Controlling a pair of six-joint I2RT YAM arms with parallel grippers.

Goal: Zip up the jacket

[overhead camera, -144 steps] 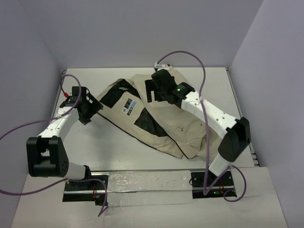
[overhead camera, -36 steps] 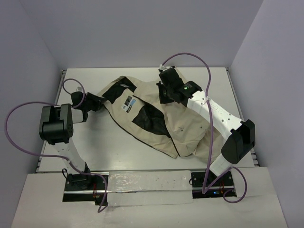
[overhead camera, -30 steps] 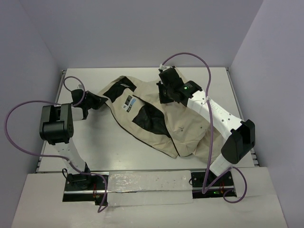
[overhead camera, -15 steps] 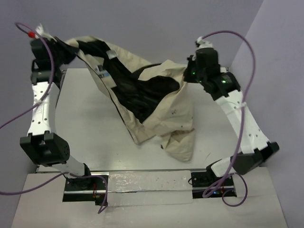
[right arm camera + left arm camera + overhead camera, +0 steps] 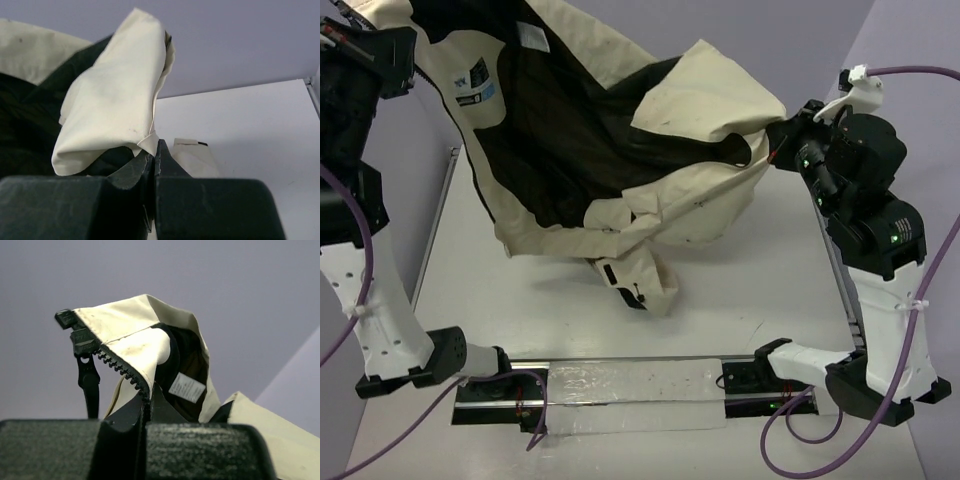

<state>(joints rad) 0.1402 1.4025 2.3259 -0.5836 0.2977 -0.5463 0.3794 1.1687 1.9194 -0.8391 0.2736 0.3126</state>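
Note:
The jacket (image 5: 705,195) hangs stretched in the air between both grippers, cream outside, black lining (image 5: 570,130) facing the top camera. One sleeve (image 5: 640,285) droops down to the table. My left gripper (image 5: 408,30) is high at the far left, shut on the zipper edge. In the left wrist view the gripper (image 5: 146,397) pinches the toothed zipper tape (image 5: 122,372), with the slider and pull tab (image 5: 85,355) above it. My right gripper (image 5: 782,135) is shut on a cream edge at the right. The right wrist view shows it (image 5: 154,147) pinching that fabric (image 5: 115,110).
The white table (image 5: 760,300) lies below the jacket, closed in by purple walls. A mounting rail (image 5: 630,385) runs along the near edge. Purple cables (image 5: 920,70) loop from both arms. A white label (image 5: 186,387) is sewn into the lining.
Both arms have lifted the jacket from lying on the table to hanging high in the air, and over the last half second they rose further and spread it wider.

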